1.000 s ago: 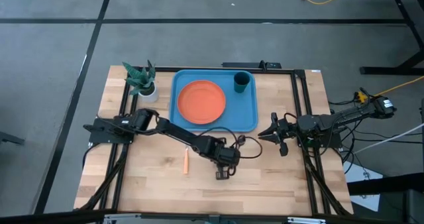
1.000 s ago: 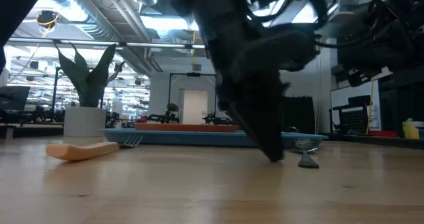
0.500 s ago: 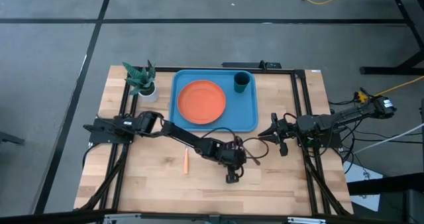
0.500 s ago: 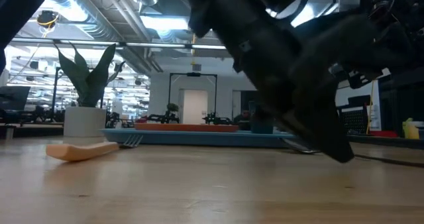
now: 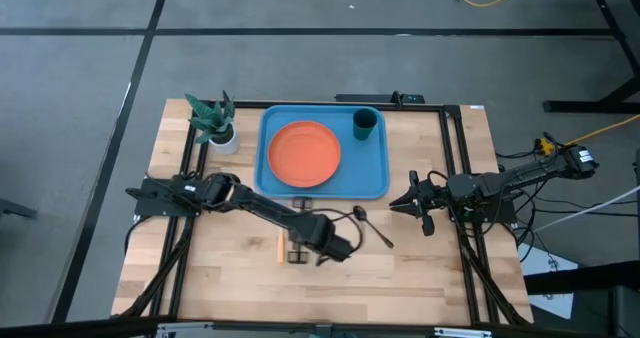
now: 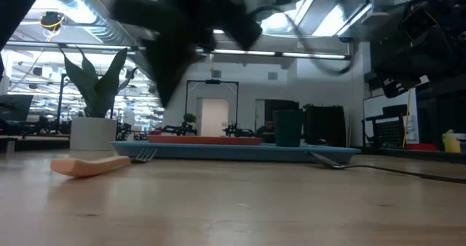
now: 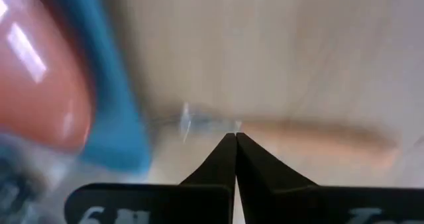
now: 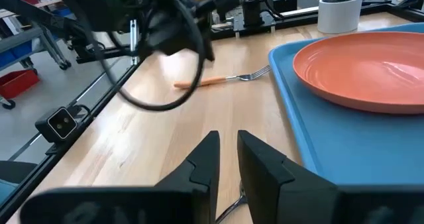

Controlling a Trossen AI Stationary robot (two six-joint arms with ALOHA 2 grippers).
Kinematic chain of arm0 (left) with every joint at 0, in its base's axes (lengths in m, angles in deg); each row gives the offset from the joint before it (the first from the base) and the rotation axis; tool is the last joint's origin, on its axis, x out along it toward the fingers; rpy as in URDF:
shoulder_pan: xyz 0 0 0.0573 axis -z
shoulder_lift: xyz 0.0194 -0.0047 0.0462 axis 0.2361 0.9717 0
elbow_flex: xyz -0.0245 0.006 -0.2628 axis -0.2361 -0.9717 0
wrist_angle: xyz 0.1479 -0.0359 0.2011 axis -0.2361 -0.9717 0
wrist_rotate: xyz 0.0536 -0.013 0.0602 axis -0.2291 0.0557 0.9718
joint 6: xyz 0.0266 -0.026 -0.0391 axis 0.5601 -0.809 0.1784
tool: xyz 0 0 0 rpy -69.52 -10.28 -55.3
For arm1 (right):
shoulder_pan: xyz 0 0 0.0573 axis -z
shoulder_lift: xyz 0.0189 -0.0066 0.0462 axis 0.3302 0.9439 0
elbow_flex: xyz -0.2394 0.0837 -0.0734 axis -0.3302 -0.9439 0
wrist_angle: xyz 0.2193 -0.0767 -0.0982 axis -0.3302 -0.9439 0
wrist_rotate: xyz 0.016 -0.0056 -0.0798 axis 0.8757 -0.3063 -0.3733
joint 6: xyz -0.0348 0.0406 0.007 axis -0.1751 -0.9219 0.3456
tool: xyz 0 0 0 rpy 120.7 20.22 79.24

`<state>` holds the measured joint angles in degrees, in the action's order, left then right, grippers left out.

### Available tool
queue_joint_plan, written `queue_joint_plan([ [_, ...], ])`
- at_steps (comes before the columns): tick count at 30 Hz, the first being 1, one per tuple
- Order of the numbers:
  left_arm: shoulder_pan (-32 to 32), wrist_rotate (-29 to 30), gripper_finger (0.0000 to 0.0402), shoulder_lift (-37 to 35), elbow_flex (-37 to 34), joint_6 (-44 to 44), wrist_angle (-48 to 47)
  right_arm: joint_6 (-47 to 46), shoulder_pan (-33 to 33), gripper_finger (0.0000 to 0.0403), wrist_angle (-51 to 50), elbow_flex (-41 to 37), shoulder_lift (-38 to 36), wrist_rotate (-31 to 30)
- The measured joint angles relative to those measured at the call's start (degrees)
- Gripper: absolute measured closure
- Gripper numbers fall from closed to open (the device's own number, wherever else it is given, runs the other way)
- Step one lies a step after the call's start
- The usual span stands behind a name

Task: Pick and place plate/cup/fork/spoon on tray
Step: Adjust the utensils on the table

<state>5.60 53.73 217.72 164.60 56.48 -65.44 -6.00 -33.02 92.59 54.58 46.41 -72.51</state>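
Observation:
The light-blue tray (image 5: 376, 174) lies at the table's far middle with the orange plate (image 5: 303, 154) and the teal cup (image 5: 365, 125) on it. The fork (image 5: 281, 244) lies flat on the wood near the tray; its tines (image 7: 191, 116) point toward the tray. The dark spoon (image 5: 372, 226) lies flat on the wood to the fork's right. My left gripper (image 5: 297, 252) is shut and empty, raised above the table just right of the fork, and its fingertips (image 7: 235, 138) point at the fork's neck. My right gripper (image 5: 395, 203) waits right of the spoon, with a narrow gap between its fingers (image 8: 228, 151).
A small white pot with a green plant (image 5: 218, 126) stands at the table's far left, beside the tray. A black frame rail (image 5: 452, 168) runs along the table's right side. Bare wood lies along the near edge (image 5: 330, 293).
My left gripper has gone first toward the table's right, down by the spoon, then has swung back toward the table's left and up, and now hangs beside the fork. The spoon now lies free on the wood.

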Motion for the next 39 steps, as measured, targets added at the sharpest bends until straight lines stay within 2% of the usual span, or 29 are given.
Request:
queue_joint_plan([
  [4, 1.3, -7.6, 0.0402, -3.2, -8.0, 1.8, 4.0, -0.1, 0.0, 0.0343, 0.0, 0.0, 0.0, 0.0],
  [8, 3.1, -6.0, 0.0401, -8.1, -17.5, -4.6, 1.1, -1.3, 0.0, 0.0343, -0.4, 0.0, 0.2, 0.1],
  [14, 4.2, -7.8, 0.0401, -21.2, -36.1, -14.6, 8.9, -1.4, 0.0, 0.0343, -1.0, 0.0, 0.8, 0.0],
  [18, 3.3, -10.2, 0.0402, -26.7, -48.6, -19.6, 23.3, -1.5, 0.0, 0.0343, -0.8, 0.0, 0.8, 0.0],
  [21, 2.1, -15.0, 0.0402, -25.5, -54.4, -18.5, 33.9, -1.5, 0.0, 0.0343, -0.5, 0.0, 0.8, 0.0],
  [25, 0.8, -14.9, 0.0402, -24.0, -53.1, -14.0, 35.4, -1.6, 0.0, 0.0343, -0.4, 0.0, 0.8, 0.0],
  [32, -2.3, -9.2, 0.0401, -21.2, -43.3, -5.7, 41.4, -1.5, 0.0, 0.0343, -0.4, 0.0, 0.8, 0.0],
  [36, -3.4, -9.0, 0.0401, -18.6, -37.9, -2.2, 46.0, -1.5, 0.0, 0.0343, -0.7, 0.0, 0.8, 0.0],
  [39, -3.6, -8.0, 0.0401, -17.4, -33.9, -1.1, 43.4, -1.7, 0.0, 0.0343, -1.2, 0.0, 0.9, 0.0],
])
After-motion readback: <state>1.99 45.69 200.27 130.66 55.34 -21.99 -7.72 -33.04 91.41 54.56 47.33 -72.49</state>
